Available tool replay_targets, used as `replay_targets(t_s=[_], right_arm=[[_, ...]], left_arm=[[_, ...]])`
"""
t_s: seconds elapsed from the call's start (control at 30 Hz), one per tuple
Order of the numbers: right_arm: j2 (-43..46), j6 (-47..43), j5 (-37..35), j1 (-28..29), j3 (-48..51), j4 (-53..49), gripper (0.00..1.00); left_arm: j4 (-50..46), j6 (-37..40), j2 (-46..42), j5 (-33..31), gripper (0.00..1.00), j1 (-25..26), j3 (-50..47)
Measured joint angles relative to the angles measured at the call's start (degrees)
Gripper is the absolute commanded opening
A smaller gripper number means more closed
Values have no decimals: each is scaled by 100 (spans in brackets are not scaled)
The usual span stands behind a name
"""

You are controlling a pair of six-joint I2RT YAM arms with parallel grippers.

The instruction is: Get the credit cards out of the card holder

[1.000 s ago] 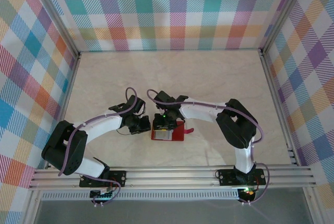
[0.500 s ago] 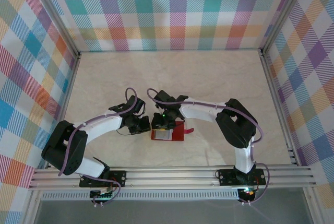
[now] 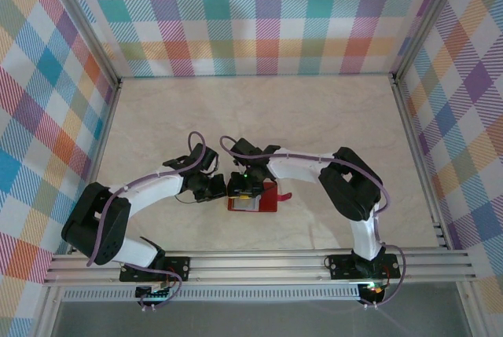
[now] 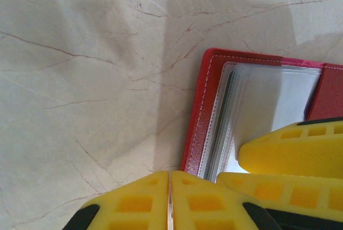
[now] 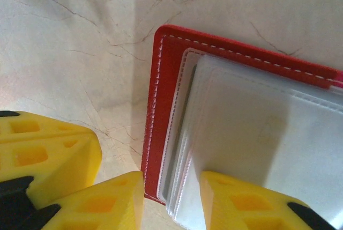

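Plaid walls (image 3: 47,117) close off three sides of the marble table (image 3: 259,117). The far half of the table is open room, and there is bare stone to the left and right of the arms. An aluminium rail (image 3: 259,262) runs along the near edge.

The left gripper (image 4: 170,192) is low over the table, left of centre. Its yellow fingers are pressed together with nothing between them, and their tips are just beside the near left corner of the card holder (image 4: 201,112).

The red holder lies open and flat at mid-table, nearer the rail than the far wall. The credit cards (image 4: 268,101) are tucked inside among pale, glossy sleeves, and single cards are hard to tell apart.

The right gripper (image 5: 171,184) stands astride that same corner with its jaws parted. One finger is on the stone outside the stitched red edge and the other is over the sleeves.

A small snap tab (image 3: 284,195) sticks out of the holder's right side toward open table.
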State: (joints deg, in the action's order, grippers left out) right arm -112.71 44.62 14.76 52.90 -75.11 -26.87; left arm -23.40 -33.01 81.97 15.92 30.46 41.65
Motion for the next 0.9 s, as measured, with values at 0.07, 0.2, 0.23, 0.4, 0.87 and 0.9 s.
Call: replay_targets(t_s=[0.07, 0.2, 0.23, 0.4, 0.87, 0.9], right_arm=[[4, 0, -35, 2, 2, -13, 38], [68, -2, -103, 7, 44, -28, 40], [76, -2, -140, 7, 44, -57, 40], [149, -7, -387, 13, 44, -275, 42], [240, -52, -1362, 81, 24, -1364, 50], [245, -50, -1425, 83, 20, -1429, 50]], left_arm=[[2, 2, 2, 2, 10, 0, 0], [4, 2, 2, 4, 10, 0, 0], [4, 2, 4, 4, 10, 0, 0], [4, 2, 4, 4, 10, 0, 0], [4, 2, 4, 4, 10, 0, 0], [4, 2, 4, 7, 10, 0, 0]])
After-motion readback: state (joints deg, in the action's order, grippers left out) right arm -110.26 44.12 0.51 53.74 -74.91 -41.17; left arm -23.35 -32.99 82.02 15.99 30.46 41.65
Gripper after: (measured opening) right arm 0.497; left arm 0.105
